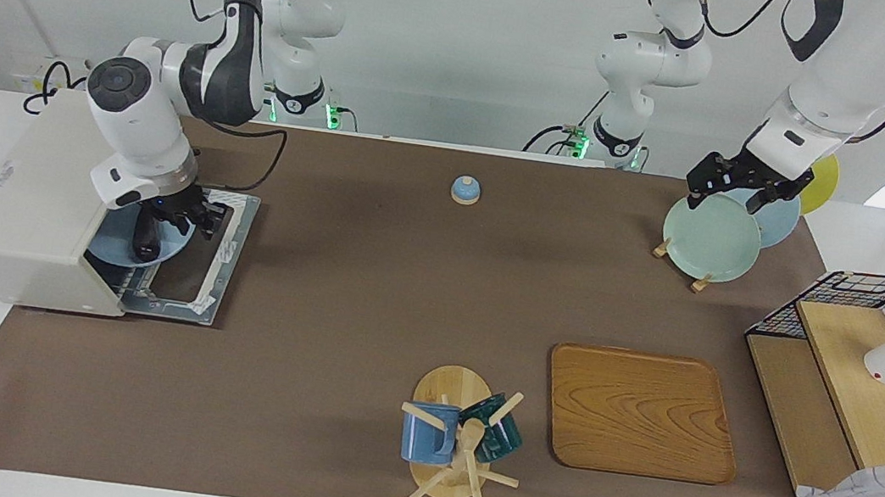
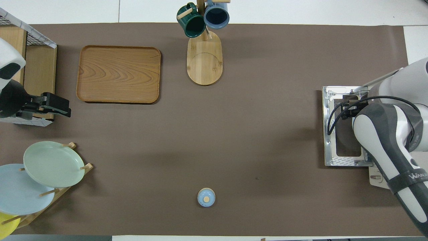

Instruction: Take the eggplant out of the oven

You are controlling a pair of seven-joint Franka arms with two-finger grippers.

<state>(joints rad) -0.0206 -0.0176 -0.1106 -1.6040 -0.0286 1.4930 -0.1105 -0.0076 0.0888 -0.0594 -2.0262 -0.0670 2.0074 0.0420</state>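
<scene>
The cream oven (image 1: pixel 31 194) stands at the right arm's end of the table with its door (image 1: pixel 205 268) folded down flat. In its mouth a blue plate (image 1: pixel 119 250) carries the dark eggplant (image 1: pixel 147 244), which lies lengthwise on it. My right gripper (image 1: pixel 185 219) hangs just over the plate and the eggplant's nearer end; the facing view does not show any contact. In the overhead view the right arm hides the plate and eggplant, and only the door (image 2: pixel 329 134) shows. My left gripper (image 1: pixel 730 196) waits open near the plate rack, holding nothing.
A rack of plates (image 1: pixel 709 237) sits near the left arm's base. A wooden tray (image 1: pixel 639 411), a mug tree (image 1: pixel 456 438), a wire shelf (image 1: pixel 862 372) and a small blue knob (image 1: pixel 465 190) are spread over the brown mat.
</scene>
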